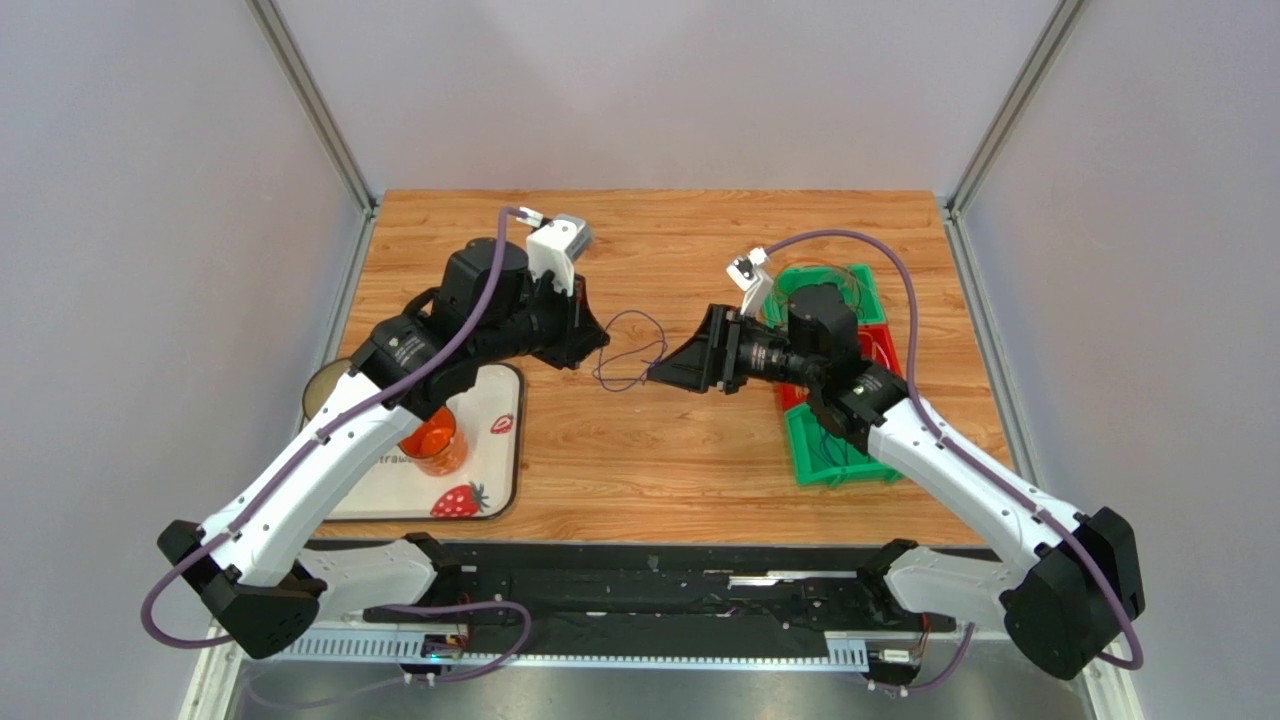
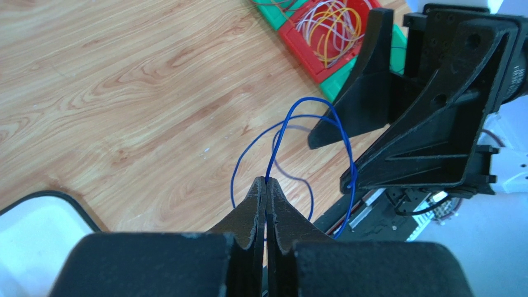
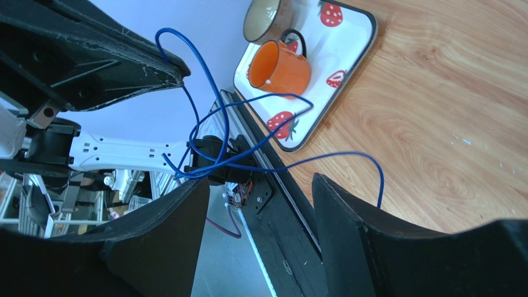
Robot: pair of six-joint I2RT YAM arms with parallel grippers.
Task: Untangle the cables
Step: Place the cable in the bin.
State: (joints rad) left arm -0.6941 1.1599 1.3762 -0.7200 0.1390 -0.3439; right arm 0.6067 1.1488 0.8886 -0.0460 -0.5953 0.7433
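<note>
A thin blue cable hangs in loose loops over the wood between my two grippers; in the top view it looks dark. My left gripper is shut on one strand of it, the fingertips pressed together. Facing it, my right gripper stands open, and the loops run past both its fingertips without being clamped. One strand lies against its lower finger. More cables, orange, yellow and white, lie coiled in the red and green tray under the right arm.
A white strawberry-print tray lies at the near left, partly under the left arm. It carries an orange mug and a second mug. Bare wood runs between the two trays.
</note>
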